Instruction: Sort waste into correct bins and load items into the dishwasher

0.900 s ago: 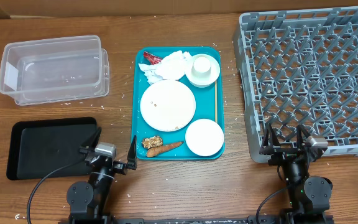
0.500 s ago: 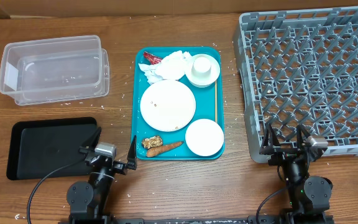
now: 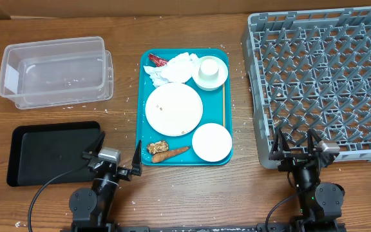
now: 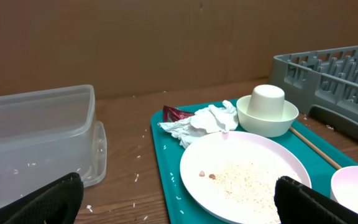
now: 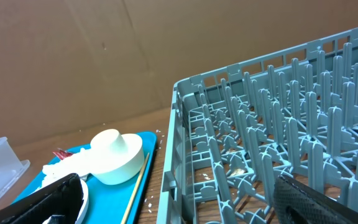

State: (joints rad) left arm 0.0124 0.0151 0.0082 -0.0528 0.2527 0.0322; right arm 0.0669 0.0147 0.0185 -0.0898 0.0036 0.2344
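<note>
Nothing moved; plate (image 4: 244, 177) beyond L fingers (image 4: 42, 202) (spread).

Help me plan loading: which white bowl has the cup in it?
The far bowl, beside the napkins, carries the cup; the near bowl sits empty.

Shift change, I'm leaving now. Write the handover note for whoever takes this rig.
Grippers: left gripper and right gripper both open and empty.
On the teal tray: plate with rice grains, far bowl with cup upturned on it, near bowl, stick, napkins, red wrapper, carrot piece, brown chunk.
The clear tub, black tray and dish rack hold none of these.
Done: nothing. Left: all waste to bins, dishes to rack.
</note>
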